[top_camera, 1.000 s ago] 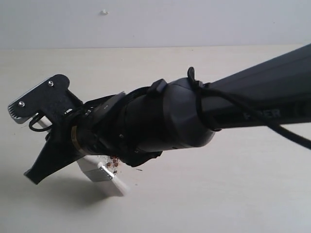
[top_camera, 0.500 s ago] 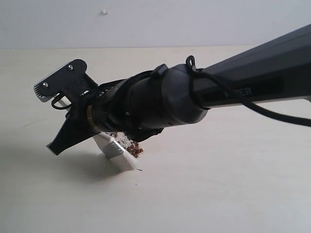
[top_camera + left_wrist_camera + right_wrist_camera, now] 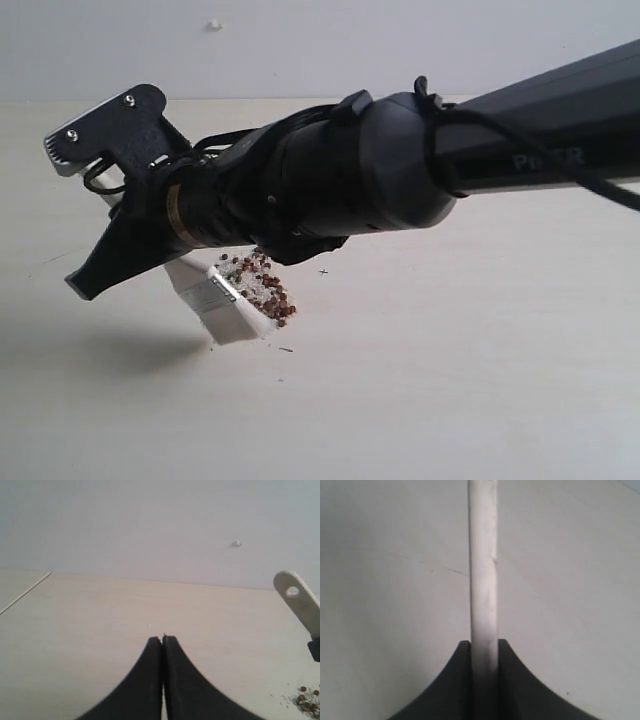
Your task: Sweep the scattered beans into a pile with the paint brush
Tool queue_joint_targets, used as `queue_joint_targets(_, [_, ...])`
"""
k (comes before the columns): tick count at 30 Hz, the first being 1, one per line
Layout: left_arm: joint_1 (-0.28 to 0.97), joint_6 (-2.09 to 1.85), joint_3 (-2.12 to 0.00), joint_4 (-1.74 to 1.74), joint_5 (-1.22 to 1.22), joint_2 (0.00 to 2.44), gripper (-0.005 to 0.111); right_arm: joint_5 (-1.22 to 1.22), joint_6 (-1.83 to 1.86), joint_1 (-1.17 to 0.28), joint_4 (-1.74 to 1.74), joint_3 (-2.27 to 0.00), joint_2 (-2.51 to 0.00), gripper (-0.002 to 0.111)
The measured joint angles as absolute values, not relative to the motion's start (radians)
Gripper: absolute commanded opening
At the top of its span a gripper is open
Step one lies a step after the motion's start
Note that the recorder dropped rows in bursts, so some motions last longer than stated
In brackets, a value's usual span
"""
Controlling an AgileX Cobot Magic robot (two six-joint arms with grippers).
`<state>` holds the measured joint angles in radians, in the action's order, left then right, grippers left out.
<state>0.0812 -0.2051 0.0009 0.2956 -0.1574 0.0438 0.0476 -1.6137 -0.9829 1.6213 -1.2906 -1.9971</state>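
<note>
From the exterior view, the right arm (image 3: 400,180) stretches across the pale worktop (image 3: 480,380) from its right edge and hides much of the middle. At its tip the right end effector (image 3: 95,272) points down and toward the left edge. Its grip cannot be made out from here. Below it the paint brush (image 3: 222,298) slants down, with the silver ferrule uppermost and the cream bristles just off the surface. The pile (image 3: 262,285) of reddish-brown beans (image 3: 272,298) and white grains lies heaped against the side of the brush head that faces the right edge. It sits well short of the far edge, where the worktop meets the wall (image 3: 320,45). A few loose specks lie just beside it.

In the left wrist view, the left end effector (image 3: 162,640) hangs above bare worktop (image 3: 90,630). Its two black fingers are pressed together with nothing between them. The end of the brush handle (image 3: 294,596), with its hole, stands off to one side, and some beans (image 3: 307,700) and white grains show at the corner of the view.

In the right wrist view, the right end effector (image 3: 484,647) is clamped on the pale handle (image 3: 483,570). One finger presses on each side, and the handle runs straight out over the worktop (image 3: 390,580).
</note>
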Motion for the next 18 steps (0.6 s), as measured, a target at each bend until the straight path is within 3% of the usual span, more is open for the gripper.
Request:
queue_joint_targets(8, [0.081,-0.205,0.001,0.296,-0.157,0.044,0.0,-0.075,-1.624,-0.983,1.621,-1.291,-1.997,0.0])
queue_joint_targets(18, [0.081,-0.205,0.001,0.296,-0.157,0.044,0.0,-0.007,-1.624,-0.983,1.624,-1.339,-2.095,0.0])
